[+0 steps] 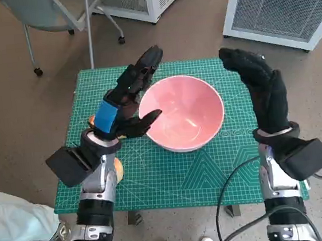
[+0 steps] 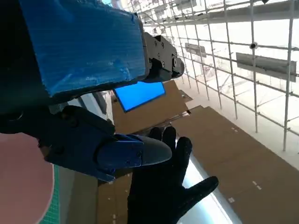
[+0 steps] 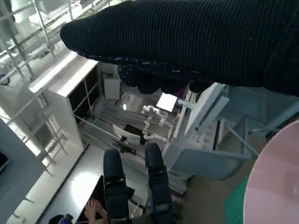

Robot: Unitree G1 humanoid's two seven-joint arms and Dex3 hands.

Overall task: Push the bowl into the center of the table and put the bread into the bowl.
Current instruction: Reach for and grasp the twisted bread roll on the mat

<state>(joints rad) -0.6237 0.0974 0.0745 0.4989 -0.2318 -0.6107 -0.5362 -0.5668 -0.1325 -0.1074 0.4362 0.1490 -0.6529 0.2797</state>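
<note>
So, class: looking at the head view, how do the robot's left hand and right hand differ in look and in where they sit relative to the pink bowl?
The left hand is black with blue tape over its back; the right hand wears a black knitted glove.
The left hand hovers well above the table, over the pink bowl's left rim; the right hand is clear of the bowl, off its other side.
Both hold nothing, and both are over the green mat.

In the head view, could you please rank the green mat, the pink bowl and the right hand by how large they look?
1. Green mat, easily the largest.
2. Pink bowl.
3. Right hand, smallest, though it is raised above the table and so nearer the camera, which flatters its size.
</note>
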